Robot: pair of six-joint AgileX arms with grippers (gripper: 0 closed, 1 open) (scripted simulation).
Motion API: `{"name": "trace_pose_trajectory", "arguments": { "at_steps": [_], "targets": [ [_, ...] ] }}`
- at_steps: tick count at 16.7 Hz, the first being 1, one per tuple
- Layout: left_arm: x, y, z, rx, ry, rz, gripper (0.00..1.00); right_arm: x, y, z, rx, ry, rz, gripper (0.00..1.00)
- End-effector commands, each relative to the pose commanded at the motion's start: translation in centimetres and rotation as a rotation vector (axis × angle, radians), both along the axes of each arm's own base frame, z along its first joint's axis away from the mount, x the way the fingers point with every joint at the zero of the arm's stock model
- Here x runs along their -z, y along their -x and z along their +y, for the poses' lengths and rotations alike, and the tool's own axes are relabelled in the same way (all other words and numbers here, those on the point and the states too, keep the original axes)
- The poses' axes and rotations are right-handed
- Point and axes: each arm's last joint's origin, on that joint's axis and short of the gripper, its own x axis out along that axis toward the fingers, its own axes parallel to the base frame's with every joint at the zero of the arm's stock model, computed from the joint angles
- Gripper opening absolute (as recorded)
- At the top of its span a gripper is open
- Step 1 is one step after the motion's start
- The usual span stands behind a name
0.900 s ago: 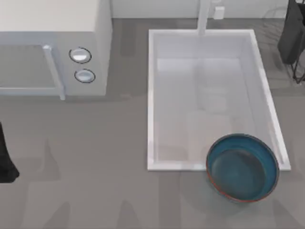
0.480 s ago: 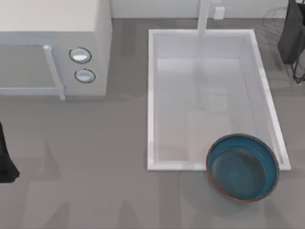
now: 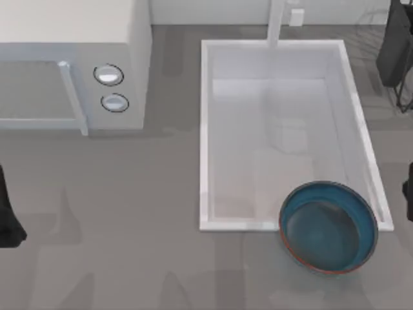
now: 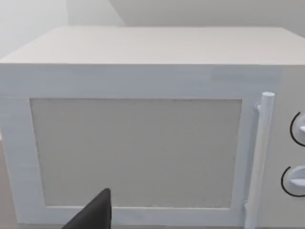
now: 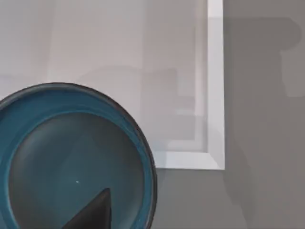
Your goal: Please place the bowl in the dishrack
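The teal-blue bowl [image 3: 328, 227] with a thin reddish rim lies upright at the front right corner of the white sink basin [image 3: 205, 129], overlapping its front rim. In the right wrist view the bowl [image 5: 62, 157] is close below the camera, with a dark tip of my right gripper [image 5: 93, 212] over its inside. My right arm [image 3: 409, 192] just shows at the table's right edge, level with the bowl's far side. The dishrack [image 3: 404, 97] stands at the far right corner as thin dark wires and legs. My left arm [image 3: 6, 216] is parked at the left edge.
A white microwave [image 3: 71, 64] fills the far left, and it faces the left wrist camera [image 4: 143, 143]. A faucet post [image 3: 276, 22] rises behind the basin. A dark slab [image 3: 393, 45] stands at the dishrack. Grey counter stretches along the front and left.
A dark part of my right arm has come into view at the right edge beside the bowl. The bowl and the left arm have stayed put.
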Motion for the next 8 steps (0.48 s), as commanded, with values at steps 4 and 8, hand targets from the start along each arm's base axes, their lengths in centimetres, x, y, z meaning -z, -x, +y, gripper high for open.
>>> {"name": "trace_pose_trajectory", "arguments": {
  "at_steps": [4, 8],
  "targets": [
    [0.0, 0.0, 0.0, 0.0, 0.0, 0.0, 1.0, 0.3, -4.2, 3.1, -0.003, 0.069, 0.344, 1.0],
    [0.0, 0.0, 0.0, 0.0, 0.0, 0.0, 1.0, 0.1, -6.7, 5.6, 0.002, 0.126, 0.5, 1.0]
  ]
}}
